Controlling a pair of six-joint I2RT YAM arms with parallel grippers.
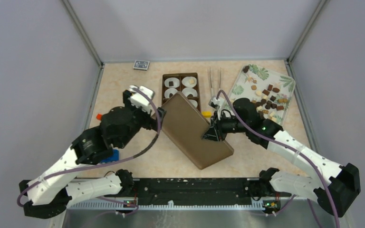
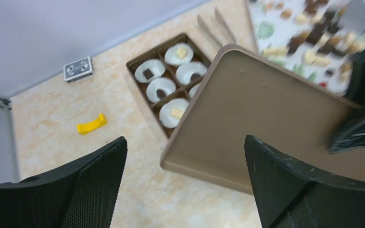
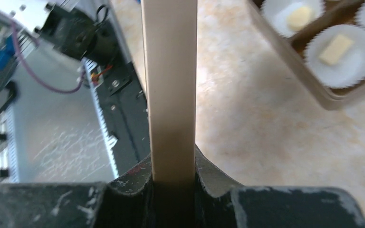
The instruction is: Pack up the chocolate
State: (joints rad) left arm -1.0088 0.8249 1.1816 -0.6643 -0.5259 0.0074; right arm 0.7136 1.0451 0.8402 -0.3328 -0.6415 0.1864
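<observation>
Beige tabletop (image 1: 123,80): right gripper (image 1: 213,132) is clamping the lid (image 1: 190,135) tilted over the box (image 1: 163,89); left gripper (image 1: 158,115) is hanging unclenched. Chocolate (image 1: 269,93) is lying inside and right of the box. Likely closing; next, aligning the lid.

Your overhead view is bright, even and sharp, lit seemingly from above. The arms cast only soft shadows on the counter (image 1: 123,80). Your left wrist view smears toward its right edge, where the chocolate (image 2: 316,33) on the tray (image 2: 265,29) blurs. In your right wrist view the lid (image 3: 171,95) stays fairly crisp, while the paper cups (image 3: 361,59) behind go soft.
</observation>
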